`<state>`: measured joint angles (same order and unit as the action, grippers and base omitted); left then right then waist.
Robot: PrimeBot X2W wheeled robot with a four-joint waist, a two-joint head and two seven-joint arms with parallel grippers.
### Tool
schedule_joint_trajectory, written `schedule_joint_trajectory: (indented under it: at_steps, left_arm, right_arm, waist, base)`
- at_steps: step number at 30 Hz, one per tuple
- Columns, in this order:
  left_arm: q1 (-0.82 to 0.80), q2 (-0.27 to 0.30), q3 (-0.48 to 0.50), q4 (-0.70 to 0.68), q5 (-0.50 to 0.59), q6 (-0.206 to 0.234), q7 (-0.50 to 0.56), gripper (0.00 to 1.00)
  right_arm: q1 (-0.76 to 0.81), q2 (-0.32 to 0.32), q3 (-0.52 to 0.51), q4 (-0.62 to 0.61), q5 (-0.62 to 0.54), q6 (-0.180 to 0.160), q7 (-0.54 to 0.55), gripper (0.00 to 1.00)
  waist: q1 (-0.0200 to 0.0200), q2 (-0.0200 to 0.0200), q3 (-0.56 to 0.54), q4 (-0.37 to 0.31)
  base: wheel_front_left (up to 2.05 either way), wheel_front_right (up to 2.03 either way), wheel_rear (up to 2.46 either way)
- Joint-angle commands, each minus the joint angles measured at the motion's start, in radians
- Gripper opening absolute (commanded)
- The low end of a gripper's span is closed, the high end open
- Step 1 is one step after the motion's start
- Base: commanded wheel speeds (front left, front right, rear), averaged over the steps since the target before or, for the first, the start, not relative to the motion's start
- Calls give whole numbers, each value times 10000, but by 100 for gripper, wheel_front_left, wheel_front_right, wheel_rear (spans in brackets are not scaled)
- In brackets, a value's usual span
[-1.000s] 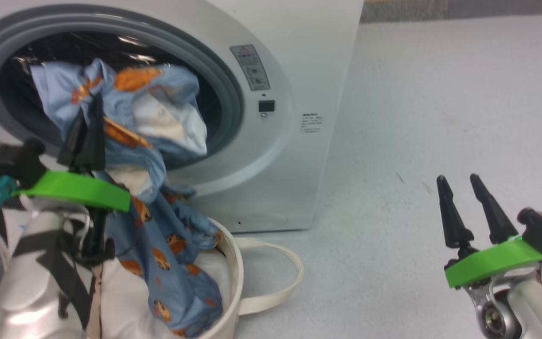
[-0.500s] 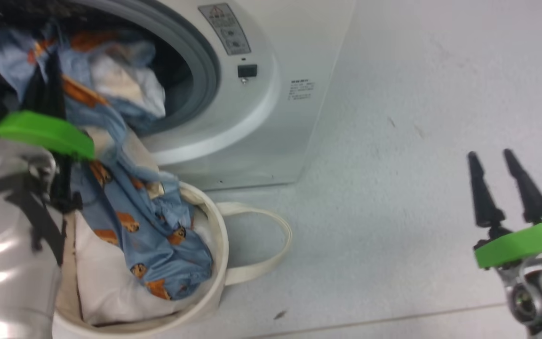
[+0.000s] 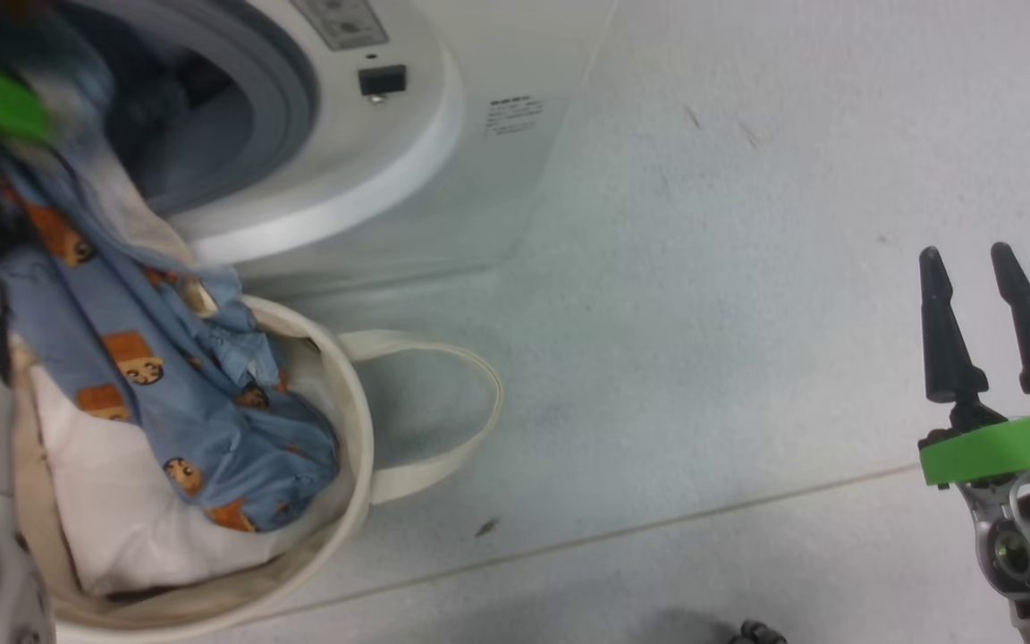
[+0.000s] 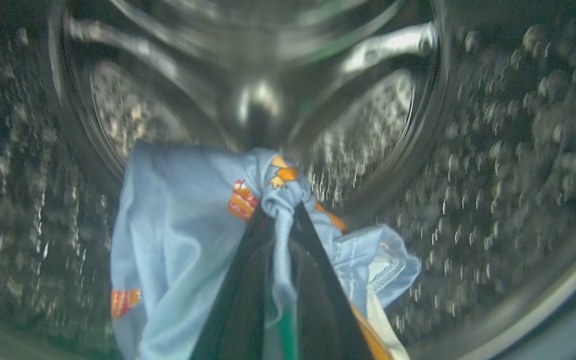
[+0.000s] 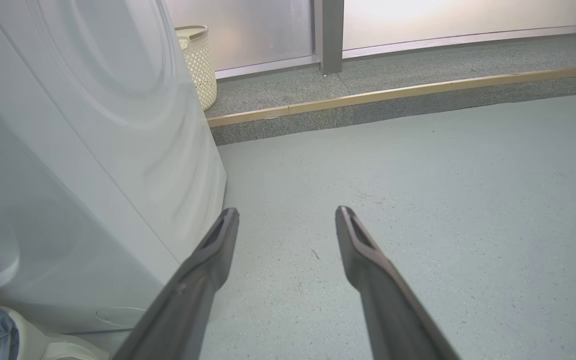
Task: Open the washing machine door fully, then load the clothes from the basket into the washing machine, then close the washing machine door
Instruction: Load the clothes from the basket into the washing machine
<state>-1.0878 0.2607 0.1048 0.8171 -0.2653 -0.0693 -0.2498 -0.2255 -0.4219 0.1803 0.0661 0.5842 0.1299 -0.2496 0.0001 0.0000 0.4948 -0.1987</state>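
The white washing machine (image 3: 443, 152) stands open at the upper left; its door is out of view. In the left wrist view my left gripper (image 4: 280, 212) is shut on a bunch of the light blue clothes (image 4: 183, 240), held inside the perforated steel drum (image 4: 493, 150). The rest of the clothes (image 3: 166, 385) trails from the opening down into the cream basket (image 3: 350, 429) on the floor in front of the machine. My right gripper (image 3: 966, 264) hovers open over bare floor at the lower right, far from the basket, its fingers (image 5: 208, 260) spread with nothing between them.
A white cloth bundle (image 3: 113, 528) lies in the basket under the blue garment. One loop handle (image 3: 470, 402) lies on the floor to the basket's right. A perforated cream bin (image 5: 199, 60) stands behind the machine by a raised grey step (image 5: 418, 95).
The head camera has tilted down and right, so the machine has slid up and left in view. My left gripper has gone deeper into the drum with the clothes. The right gripper stays open.
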Motion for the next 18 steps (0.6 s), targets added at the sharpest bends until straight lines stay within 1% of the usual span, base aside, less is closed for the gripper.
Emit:
schedule_joint_trajectory:
  at_steps: [1, 4, 6, 7, 12, 15, 17, 18]
  left_arm:
    - [-524, 605, 382, -958, 172, 65, -119, 0]
    - [-394, 418, 859, -2153, 597, 90, -119, 0]
    - [-271, 260, 1050, -2108, 782, 41, -119, 0]
    - [-267, 229, 1050, -1916, 902, -1, -119, 0]
    - [-793, 230, 793, -49, 1344, -90, -120, 0]
    - [-1151, 277, 685, 955, 1503, -32, -120, 0]
    - [-1390, 314, 664, 1387, 1546, 9, -120, 0]
    - [-1480, 337, 614, 1544, 1598, 6, -120, 35]
  right_arm:
    - [-24, -145, 10, -346, -97, 8, -115, 100]
    - [-54, -16, -98, -460, -149, 8, -118, 100]
    - [-94, 76, -118, -504, -194, 8, -119, 100]
    - [-108, 112, -105, -514, -216, 8, -119, 100]
    - [-183, 212, -73, -544, -293, 8, -120, 100]
    - [-187, 252, -85, -555, -316, 8, -121, 100]
    - [-195, 276, -93, -549, -327, 8, -121, 100]
    - [-198, 288, -94, -547, -336, 8, -121, 100]
  waist:
    - [-1, 0, 423, -207]
    - [-1, 0, 730, -238]
    - [-1, 0, 831, -244]
    - [-1, 0, 883, -252]
    - [-1, 0, 1080, -256]
    - [-1, 0, 1142, -265]
    - [-1, 0, 1167, -287]
    - [-1, 0, 1175, -298]
  base:
    - [0, 0, 0]
    - [0, 0, 0]
    - [0, 0, 0]
    - [0, 0, 0]
    - [0, 0, 0]
    - [0, 0, 0]
    - [0, 0, 0]
    - [0, 0, 0]
